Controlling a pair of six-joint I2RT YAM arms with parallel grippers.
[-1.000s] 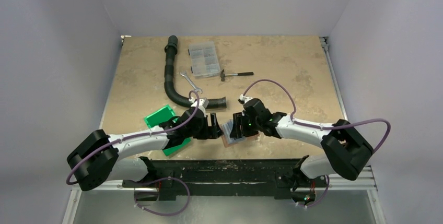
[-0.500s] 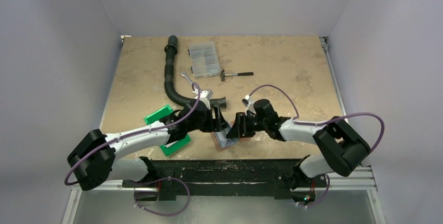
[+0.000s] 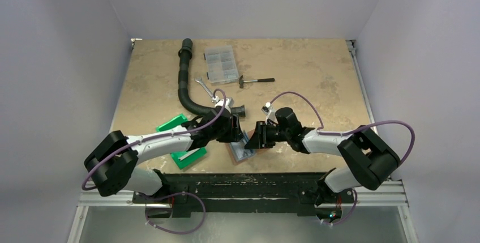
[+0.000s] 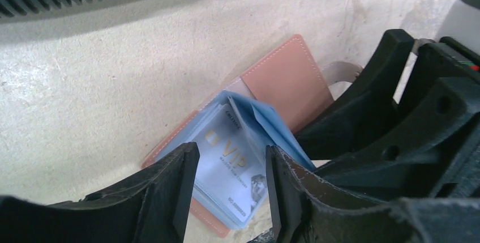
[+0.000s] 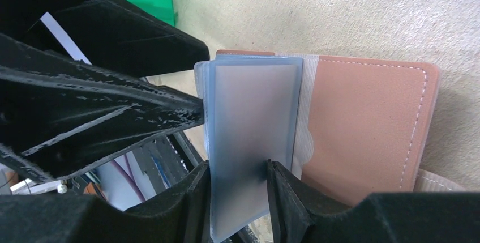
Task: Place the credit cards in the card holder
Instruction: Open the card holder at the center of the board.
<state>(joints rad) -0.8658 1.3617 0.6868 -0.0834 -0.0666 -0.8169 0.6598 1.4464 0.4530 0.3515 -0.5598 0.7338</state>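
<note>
Tan tabletop (image 3: 317, 73), lower centre: we judge loading underway, a VIP card (image 4: 226, 169) sleeved in the open card holder (image 3: 242, 152), left gripper (image 4: 232, 152) parted above, right gripper (image 5: 238, 169) hold unclear.

Beige mottled tabletop (image 3: 317, 67): black ribbed hose (image 3: 183, 84), clear compartment box (image 3: 221, 64), silver wrench (image 3: 205, 87), small hammer (image 3: 256, 80) upper centre; green plastic bin (image 3: 172, 124), open reddish-brown card holder (image 3: 240, 151) lower centre

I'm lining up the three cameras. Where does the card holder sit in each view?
Top external: card holder low centre, lying open.
Left wrist: card holder centre, running down to the bottom edge.
Right wrist: card holder right of centre, its brown cover facing the camera.
Shared landmark: its blue sleeves standing up at the fold.
</note>
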